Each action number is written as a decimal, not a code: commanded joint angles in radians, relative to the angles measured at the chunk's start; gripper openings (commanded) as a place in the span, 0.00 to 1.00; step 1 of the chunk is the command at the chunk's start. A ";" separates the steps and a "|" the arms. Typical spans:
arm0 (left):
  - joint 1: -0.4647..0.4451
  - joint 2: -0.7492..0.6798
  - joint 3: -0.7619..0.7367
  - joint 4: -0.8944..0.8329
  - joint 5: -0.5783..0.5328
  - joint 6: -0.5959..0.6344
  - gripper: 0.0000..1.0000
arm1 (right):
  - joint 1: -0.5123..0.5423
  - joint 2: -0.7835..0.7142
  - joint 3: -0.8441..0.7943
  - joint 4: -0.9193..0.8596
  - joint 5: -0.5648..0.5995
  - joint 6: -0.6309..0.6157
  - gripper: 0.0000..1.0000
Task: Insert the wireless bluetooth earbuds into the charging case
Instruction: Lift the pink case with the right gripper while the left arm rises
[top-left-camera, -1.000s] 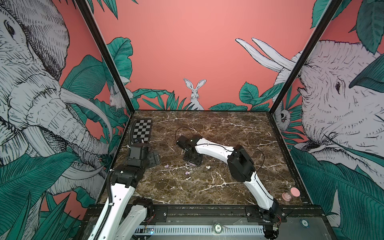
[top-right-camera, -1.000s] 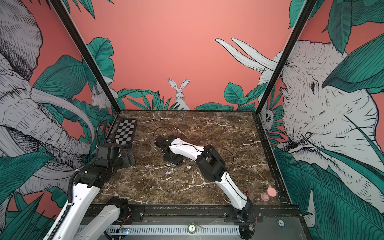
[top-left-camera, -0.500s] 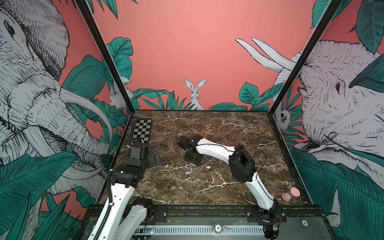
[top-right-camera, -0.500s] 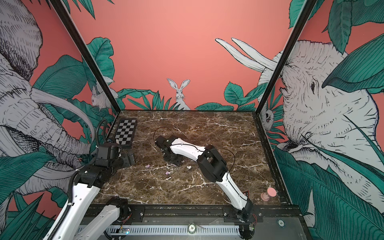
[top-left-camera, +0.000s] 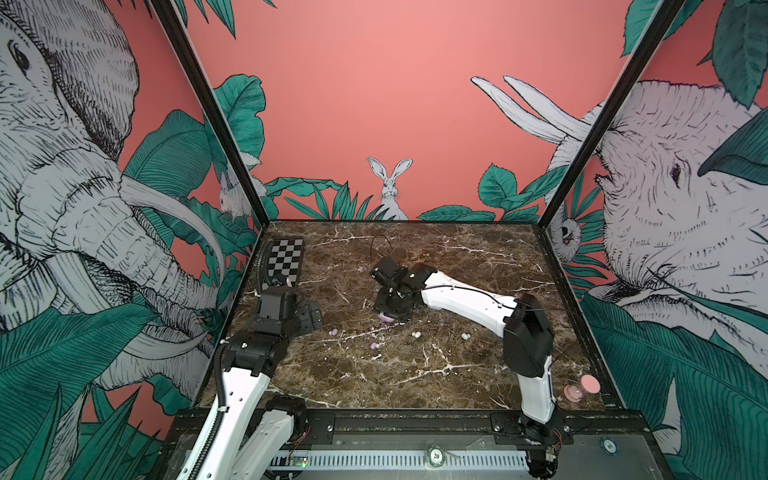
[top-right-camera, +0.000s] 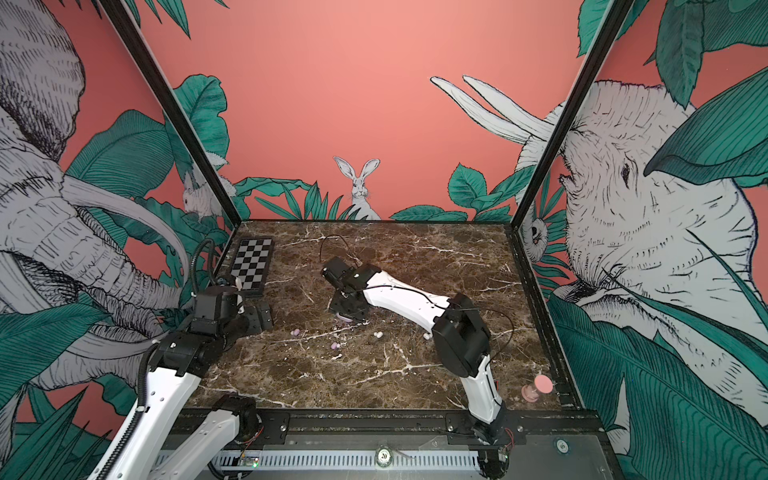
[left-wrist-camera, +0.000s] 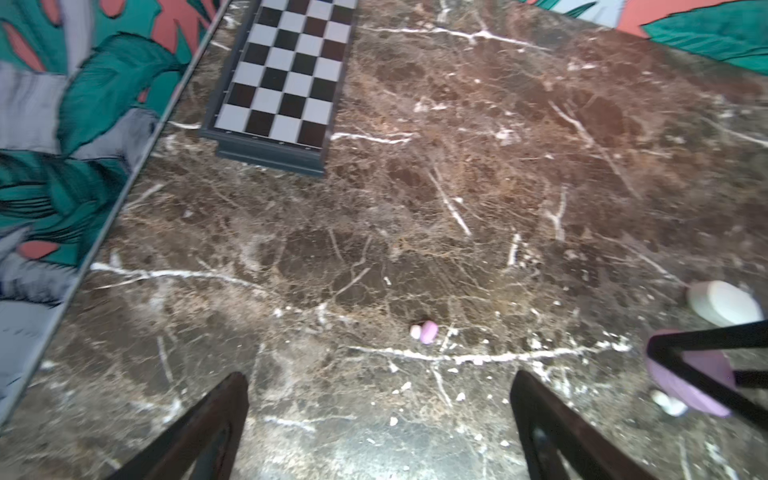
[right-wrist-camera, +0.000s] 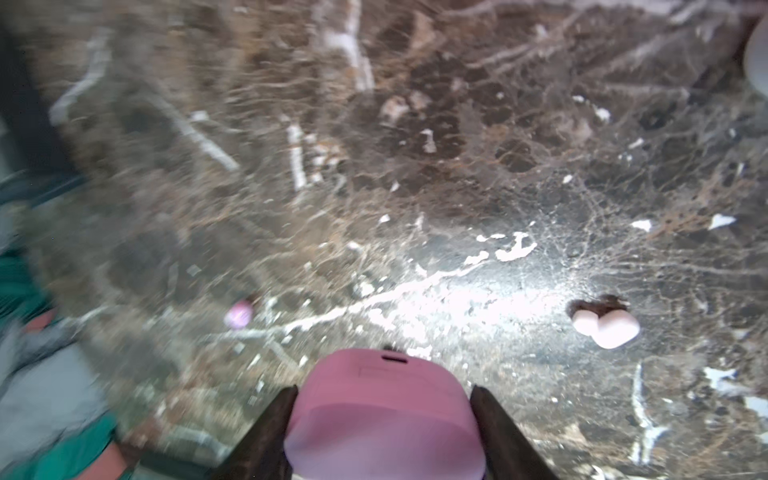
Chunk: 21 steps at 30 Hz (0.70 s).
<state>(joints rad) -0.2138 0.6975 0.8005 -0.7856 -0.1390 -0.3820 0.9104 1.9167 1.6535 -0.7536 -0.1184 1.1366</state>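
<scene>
Against the pictures from a second ago the right arm has shifted. The right end effector (top-left-camera: 392, 312) has risen over the middle of the table (top-left-camera: 415, 386). The left end effector (top-left-camera: 312, 318) stays parked near the left wall, just in front of the chessboard (top-left-camera: 284, 262). The wireless bluetooth earbuds (top-right-camera: 334, 345) lie in the same spots. In the right wrist view the right end effector's fingers (right-wrist-camera: 498, 432) press against both sides of the lilac charging case (right-wrist-camera: 382, 419), clamped on it. The case is held up off the table. Its shell looks closed along a seam, so its contents are hidden. The left end effector's fingers (left-wrist-camera: 199, 432) stand wide apart. A white charging case (left-wrist-camera: 723, 306), which also looks closed, lies just beyond the lilac one in the left wrist view. All four earbuds are outside the cases, loose on the table in a rough row nearer the front than the lilac case. A lilac earbud (top-left-camera: 333, 332) lies closest to the left end effector, and a second lilac earbud (top-left-camera: 374, 345) lies just in front of the clamped case. A white earbud (top-left-camera: 415, 334) lies to its right, and a second white earbud (top-left-camera: 466, 336) lies beside the right forearm. A pink spool-shaped object (top-left-camera: 582, 386) stands in the front right corner.
</scene>
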 joint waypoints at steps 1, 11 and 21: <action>-0.010 -0.097 -0.081 0.164 0.163 0.015 0.99 | -0.065 -0.153 -0.101 0.198 -0.144 -0.166 0.00; -0.115 -0.118 -0.114 0.469 0.491 0.278 0.99 | -0.222 -0.403 -0.193 0.237 -0.416 -0.397 0.00; -0.345 -0.067 -0.170 0.523 0.447 0.875 0.99 | -0.225 -0.496 -0.213 0.156 -0.553 -0.602 0.00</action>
<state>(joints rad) -0.5461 0.6205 0.6598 -0.3378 0.3107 0.2817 0.6815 1.4502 1.4517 -0.5766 -0.5968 0.6254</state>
